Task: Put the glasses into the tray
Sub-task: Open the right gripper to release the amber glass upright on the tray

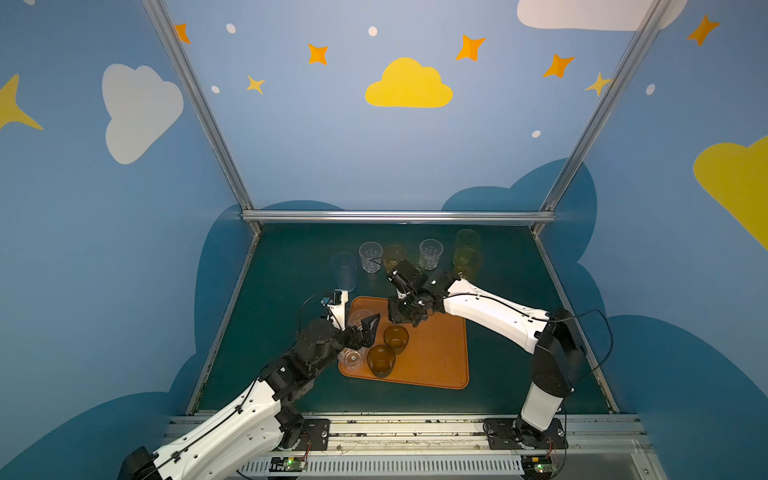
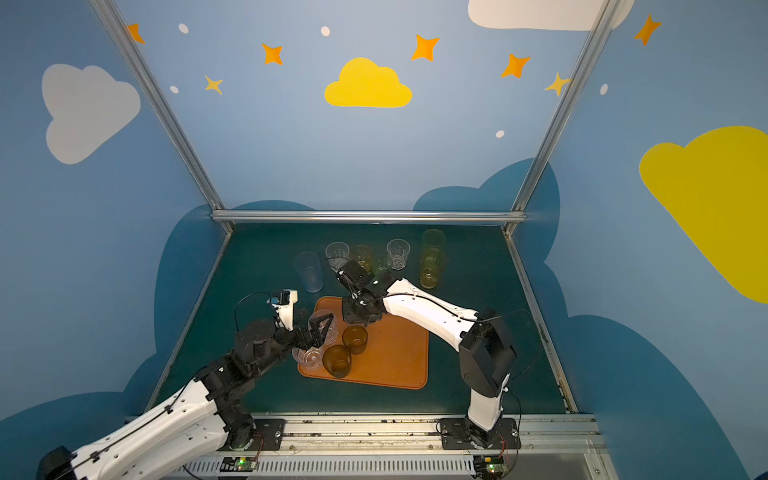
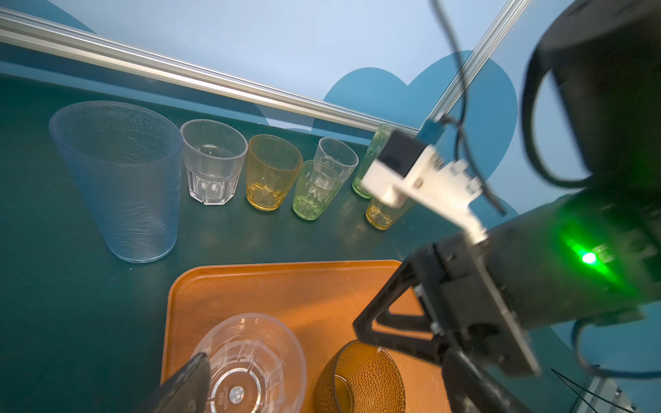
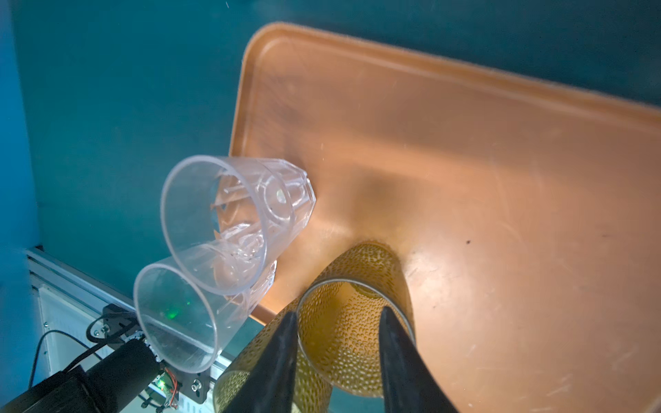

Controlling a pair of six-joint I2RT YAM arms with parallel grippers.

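Seven of the eleven tumblers stand upright on the dark green table (image 1: 270,291), in a loose row across the frame above the flat orange-brown plastic tray (image 1: 436,357): the tall frosted bluish tumbler (image 1: 344,270) at the left end, then a short clear faceted tumbler (image 1: 370,257), the small amber tumbler (image 1: 394,254), the small green tumbler (image 3: 314,189), a second clear faceted tumbler (image 1: 431,252) and the two tall yellow tumblers (image 1: 467,249) at the right end. Four sit on the tray, bunched at its left side. The left gripper (image 3: 279,341) is spread wide with a third clear faceted tumbler (image 3: 250,357) standing below its fingers; the frosted bluish tumbler lies up and slightly left of it, its nearest off-tray piece. The right gripper (image 4: 338,316) hangs over a dark brown dimpled tumbler (image 4: 372,264), jaws partly apart about its rim; whether they pinch it I cannot tell. The yellow pair lies up and right of that gripper, so I judge it the right arm's pick; every axis is vertical, calling for a sideways grasp.
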